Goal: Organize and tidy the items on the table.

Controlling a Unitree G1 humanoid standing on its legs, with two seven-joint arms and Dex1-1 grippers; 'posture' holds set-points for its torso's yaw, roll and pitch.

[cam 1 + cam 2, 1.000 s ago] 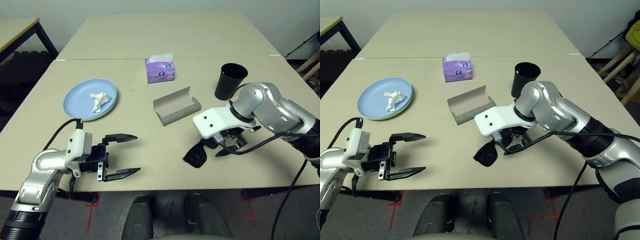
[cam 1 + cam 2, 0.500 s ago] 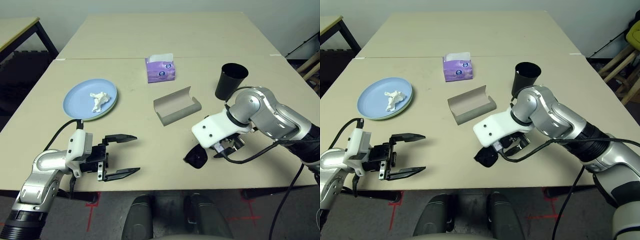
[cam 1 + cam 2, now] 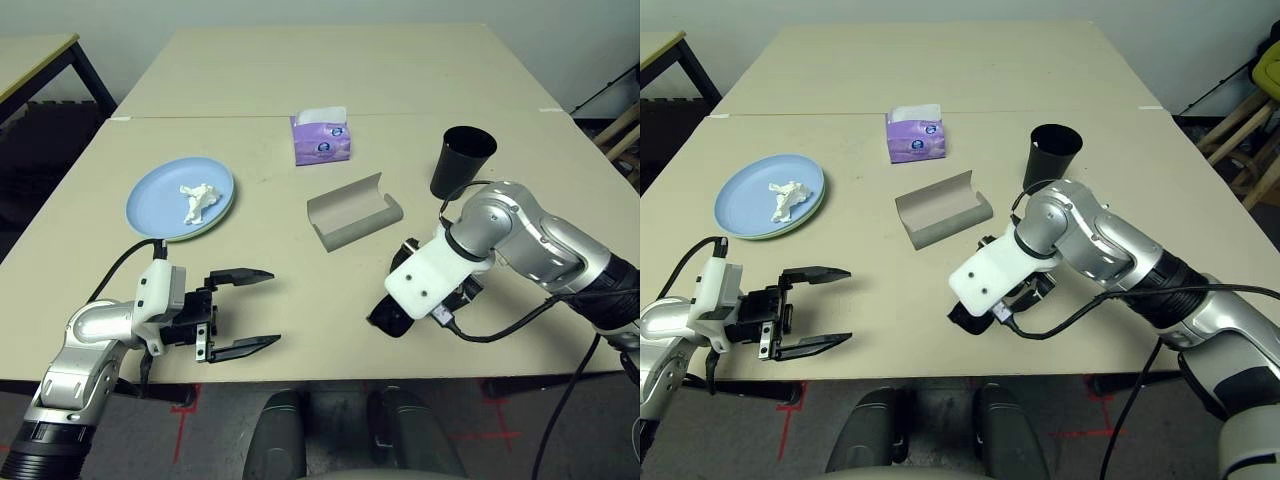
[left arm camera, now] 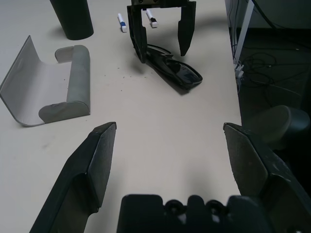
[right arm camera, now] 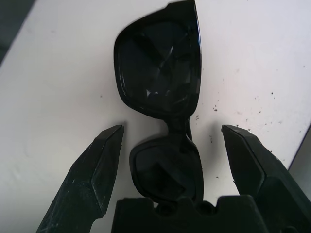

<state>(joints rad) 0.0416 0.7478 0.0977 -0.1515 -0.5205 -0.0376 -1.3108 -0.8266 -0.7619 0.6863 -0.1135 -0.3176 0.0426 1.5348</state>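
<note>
Pale beige laminate runs across the whole table (image 3: 300, 70), a seam crossing it at the far side. Over near the left edge, the left gripper (image 3: 243, 310) hangs low with its black fingers spread wide and nothing between them. Beyond it sits the light blue plate (image 3: 155, 205), stacked on the pale green plate (image 3: 222, 220), and the crumpled white tissue (image 3: 197, 199) lies in it. Further back is the purple tissue box (image 3: 321, 139). Ahead of the left gripper's fingers, towards the right arm, the grey glasses case (image 3: 352, 213) lies open and empty, its long axis slanting across the table. The right gripper (image 5: 167, 141) points steeply down, fingers wide, straddling the black sunglasses (image 5: 160, 73) without touching; their long axis runs straight out between its fingers. Behind it the black cup (image 3: 460, 160) stands upright, and two white marker pens (image 4: 121, 22) lie close by.
</note>
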